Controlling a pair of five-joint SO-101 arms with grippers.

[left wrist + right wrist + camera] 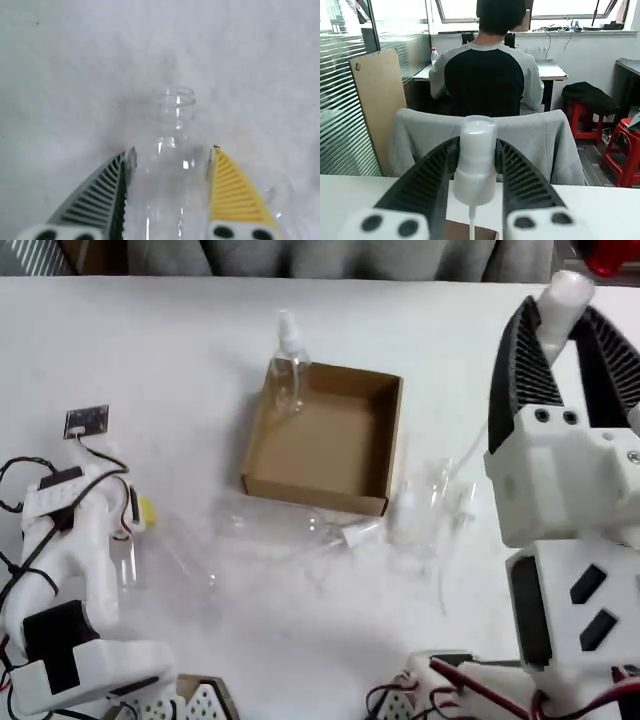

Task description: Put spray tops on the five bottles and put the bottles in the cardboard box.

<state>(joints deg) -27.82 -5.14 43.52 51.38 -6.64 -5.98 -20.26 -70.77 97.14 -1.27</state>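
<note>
One white table (180, 330) is carrying the cardboard box (310, 495), a capped bottle (288, 370) standing in its far corner; grey chairs (300, 255) are lining the far edge. Low down, the left gripper (170, 155) is clamping an open-necked bottle (176, 120); raised high, the right gripper (476, 145) is pinching a spray top (476, 165).

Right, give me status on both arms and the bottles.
Left gripper shut on uncapped bottle. Right gripper shut on spray top, held high. Capped bottle upright at cardboard box far corner. In the way: lying bottle along the box front.
</note>
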